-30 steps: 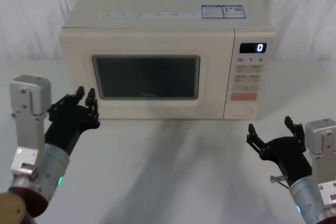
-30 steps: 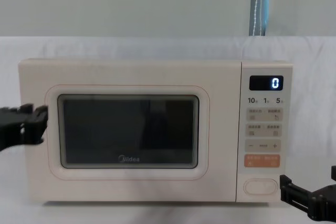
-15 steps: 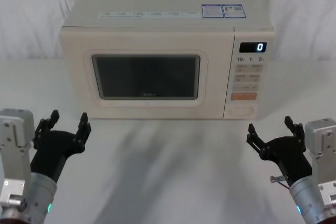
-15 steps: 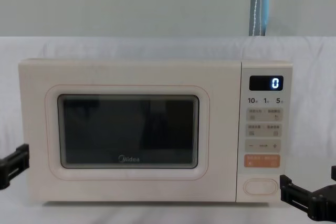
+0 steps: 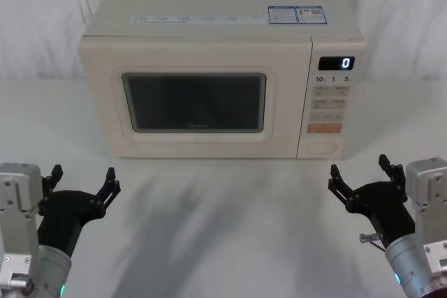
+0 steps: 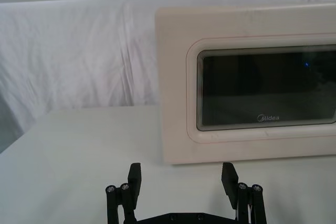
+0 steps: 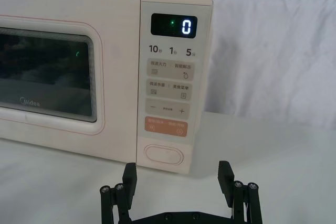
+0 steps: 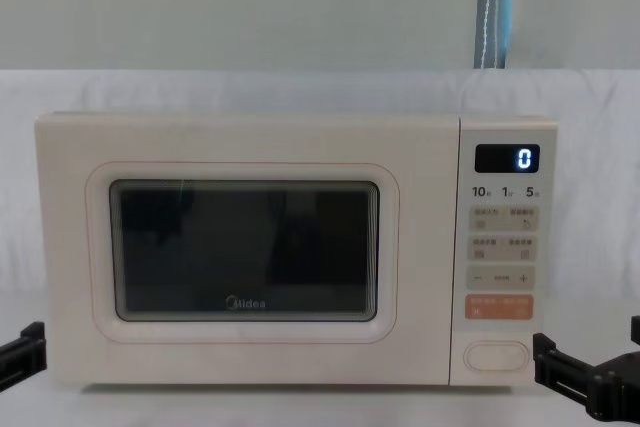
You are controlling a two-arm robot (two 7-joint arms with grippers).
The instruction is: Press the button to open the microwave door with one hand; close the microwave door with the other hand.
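Cream microwave door [image 5: 195, 106] (dark glass window), cream button [image 5: 320, 149], black tools.

Microwave door [image 5: 195, 106] looked shut, left gripper [image 5: 80, 181] and right gripper [image 5: 364, 174] both spread, low, well clear of it.

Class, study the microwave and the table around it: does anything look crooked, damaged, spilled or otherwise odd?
Nothing stands out. The microwave door sits shut and flush, the display reads 0, and the button looks intact. The left pincer and right pincer both hover open above the white table, short of the microwave, touching nothing.
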